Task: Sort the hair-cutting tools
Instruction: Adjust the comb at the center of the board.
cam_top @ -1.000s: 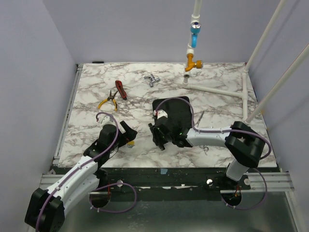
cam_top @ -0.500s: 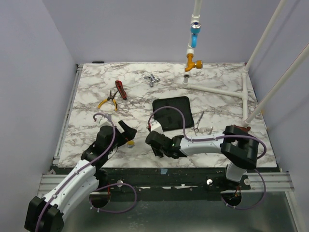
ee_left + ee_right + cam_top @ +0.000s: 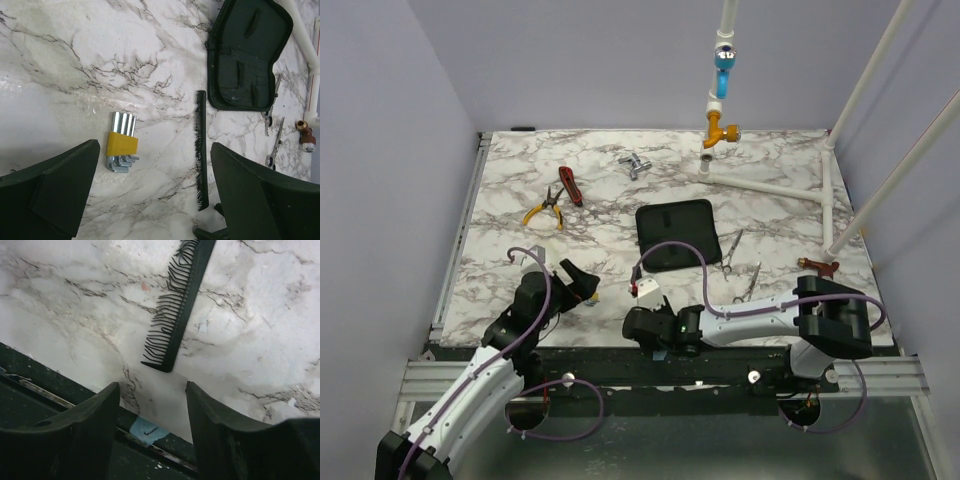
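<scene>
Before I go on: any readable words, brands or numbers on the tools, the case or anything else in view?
None readable.
The yellow hex key holder, black zip case and black comb show no lettering.
The blue tape scrap in the right wrist view bears a dark mark, too blurred to read.

A robotics lab test cell is indicated, not a home or a shop. A marble-patterned table [image 3: 500, 180] is boxed in on three sides by plain pale walls [image 3: 380, 150]. A left arm [image 3: 470, 385] and a right arm [image 3: 760, 312] (white-shelled, with purple cables [image 3: 565, 405] looped alongside) are bolted by a bare aluminium rail [image 3: 880, 372] at its near edge. White plastic pipes [image 3: 760, 186] with a blue fitting [image 3: 723, 72] and an orange fitting [image 3: 722, 130] are rigged over the far right corner. An unrelated assortment is laid out on the marbling: yellow-handled pliers [image 3: 542, 209], a set of hex keys [image 3: 121, 145], a black comb [image 3: 200, 150] and an open zip case [image 3: 677, 235].
</scene>
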Robot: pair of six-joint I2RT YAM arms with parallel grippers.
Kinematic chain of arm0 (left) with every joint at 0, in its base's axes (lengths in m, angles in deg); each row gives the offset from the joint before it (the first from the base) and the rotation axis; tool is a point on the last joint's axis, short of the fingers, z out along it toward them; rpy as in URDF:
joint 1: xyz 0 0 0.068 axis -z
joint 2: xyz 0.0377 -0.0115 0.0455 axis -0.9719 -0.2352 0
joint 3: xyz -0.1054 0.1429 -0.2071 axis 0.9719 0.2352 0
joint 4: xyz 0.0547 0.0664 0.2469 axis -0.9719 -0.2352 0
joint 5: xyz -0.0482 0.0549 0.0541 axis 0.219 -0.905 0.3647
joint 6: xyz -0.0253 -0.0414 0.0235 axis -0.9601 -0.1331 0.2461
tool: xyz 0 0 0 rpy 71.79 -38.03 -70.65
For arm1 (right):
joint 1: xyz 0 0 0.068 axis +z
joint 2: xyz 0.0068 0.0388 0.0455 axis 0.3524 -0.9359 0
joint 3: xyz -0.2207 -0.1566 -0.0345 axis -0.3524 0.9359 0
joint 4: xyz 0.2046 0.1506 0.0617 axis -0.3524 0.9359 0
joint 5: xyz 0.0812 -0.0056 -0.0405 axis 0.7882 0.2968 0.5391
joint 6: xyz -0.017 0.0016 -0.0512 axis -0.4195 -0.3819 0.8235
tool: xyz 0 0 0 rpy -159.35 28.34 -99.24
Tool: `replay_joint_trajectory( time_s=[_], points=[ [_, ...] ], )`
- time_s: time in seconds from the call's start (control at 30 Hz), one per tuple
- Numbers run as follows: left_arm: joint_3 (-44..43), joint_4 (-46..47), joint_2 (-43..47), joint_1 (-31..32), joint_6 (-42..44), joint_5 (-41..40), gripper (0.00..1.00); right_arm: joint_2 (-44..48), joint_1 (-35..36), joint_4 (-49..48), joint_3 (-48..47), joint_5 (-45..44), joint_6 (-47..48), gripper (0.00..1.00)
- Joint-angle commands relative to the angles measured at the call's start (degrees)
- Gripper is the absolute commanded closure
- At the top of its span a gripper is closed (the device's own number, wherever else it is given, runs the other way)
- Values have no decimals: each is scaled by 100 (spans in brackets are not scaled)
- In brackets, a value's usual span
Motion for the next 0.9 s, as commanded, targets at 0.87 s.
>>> replay_joint_trajectory(
  time_s=[0.87],
  points=[
    [119,151,-206,9,-25,349,6,-576,-1305,-605,-191,282,926,64]
  ],
)
